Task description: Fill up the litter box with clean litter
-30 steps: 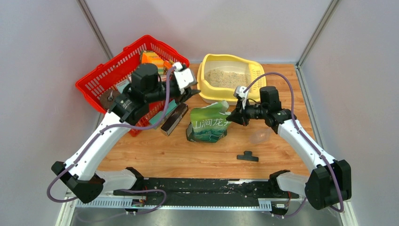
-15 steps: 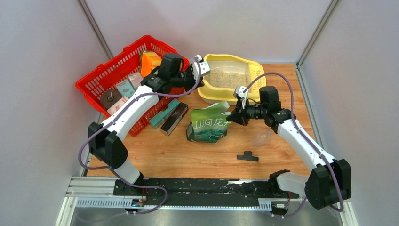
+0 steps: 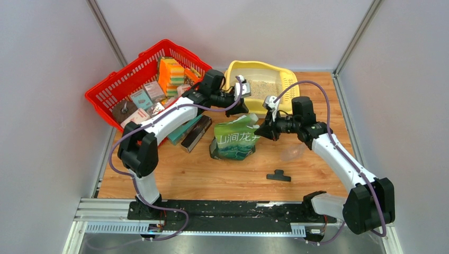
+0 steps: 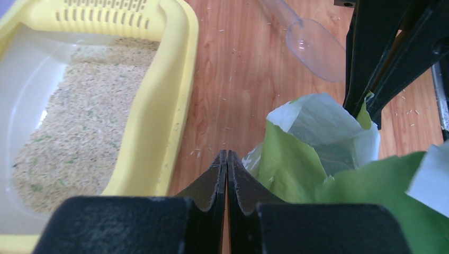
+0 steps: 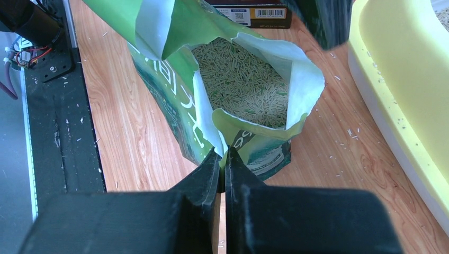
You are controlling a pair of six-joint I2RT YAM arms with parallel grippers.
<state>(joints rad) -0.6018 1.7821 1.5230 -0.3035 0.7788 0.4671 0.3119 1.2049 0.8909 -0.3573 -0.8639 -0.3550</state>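
From above, the part-filled litter box (image 3: 288, 79) sits at the table's (image 3: 201, 174) back, the soft bag (image 3: 235, 140) just before it and a red basket (image 3: 119, 79) close on the left. Left wrist: left fingers (image 4: 212, 180) pressed together at the floppy lip, pinch unclear. Right wrist: right fingers (image 5: 206, 174) clamp the near lip over loose clean litter (image 5: 238, 79), probably heavy and saggy; lift by both lips.
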